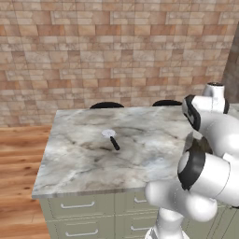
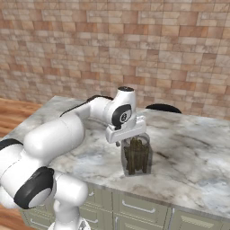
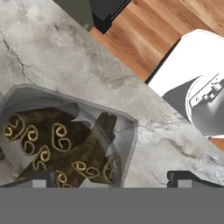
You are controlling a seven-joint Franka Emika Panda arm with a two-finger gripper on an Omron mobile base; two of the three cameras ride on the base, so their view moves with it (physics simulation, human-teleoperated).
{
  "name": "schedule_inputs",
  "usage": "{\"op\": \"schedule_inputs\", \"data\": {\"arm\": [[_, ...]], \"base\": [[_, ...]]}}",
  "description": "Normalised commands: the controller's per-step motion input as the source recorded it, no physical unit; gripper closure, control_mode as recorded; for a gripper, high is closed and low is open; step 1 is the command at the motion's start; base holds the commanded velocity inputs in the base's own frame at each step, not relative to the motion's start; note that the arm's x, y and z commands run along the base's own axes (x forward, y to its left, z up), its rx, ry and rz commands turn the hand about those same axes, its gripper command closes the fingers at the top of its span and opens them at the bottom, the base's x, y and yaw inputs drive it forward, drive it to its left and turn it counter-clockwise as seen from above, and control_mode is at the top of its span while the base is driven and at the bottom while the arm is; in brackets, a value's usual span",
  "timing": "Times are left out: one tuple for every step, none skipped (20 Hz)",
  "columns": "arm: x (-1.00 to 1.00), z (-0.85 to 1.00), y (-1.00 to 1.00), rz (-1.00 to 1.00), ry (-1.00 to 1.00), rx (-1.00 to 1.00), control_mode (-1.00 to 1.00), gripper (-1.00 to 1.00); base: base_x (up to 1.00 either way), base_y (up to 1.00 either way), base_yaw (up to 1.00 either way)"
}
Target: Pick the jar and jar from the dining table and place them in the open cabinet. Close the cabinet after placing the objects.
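On the dining table (image 2: pixel 188 148): gripper (image 2: pixel 131 143) above a jar (image 2: pixel 136 157).

Left to right, a small white-headed utensil (image 1: pixel 111 137) lies alone mid-slab; near the front edge the jar stands upright, brown sticks inside. Fingers spread fully apart at the jar's rim, clamping nothing; contact with the glass cannot be confirmed.

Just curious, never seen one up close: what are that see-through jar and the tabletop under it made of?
The clear flat-sided jar looks like smooth glass: the dark brown sticks inside show through its wall. The grey-veined white tabletop looks like polished marble, though a rendered picture cannot confirm real stone.
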Motion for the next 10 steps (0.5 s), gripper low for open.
{"op": "schedule_inputs", "data": {"arm": [[0.0,-0.22,0.0,0.0,0.0,0.0,-1.0,-1.0],[0.0,-0.22,0.0,0.0,0.0,0.0,-1.0,-1.0],[0.0,-0.21,0.0,0.0,0.0,0.0,-1.0,-1.0],[0.0,-0.23,0.0,0.0,0.0,0.0,-1.0,-1.0],[0.0,-0.23,0.0,0.0,0.0,0.0,-1.0,-1.0],[0.0,-0.23,0.0,0.0,0.0,0.0,-1.0,-1.0],[0.0,-0.23,0.0,0.0,0.0,0.0,-1.0,-1.0],[0.0,-0.24,0.0,0.0,0.0,0.0,-1.0,-1.0],[0.0,-0.25,0.0,0.0,0.0,0.0,-1.0,-1.0],[0.0,-0.27,0.0,0.0,0.0,0.0,-1.0,-1.0]], "base": [[0.0,0.0,0.0],[0.0,0.0,0.0],[0.0,0.0,0.0],[0.0,0.0,0.0],[0.0,0.0,0.0],[0.0,0.0,0.0],[0.0,0.0,0.0],[0.0,0.0,0.0],[0.0,0.0,0.0],[0.0,0.0,0.0]]}}
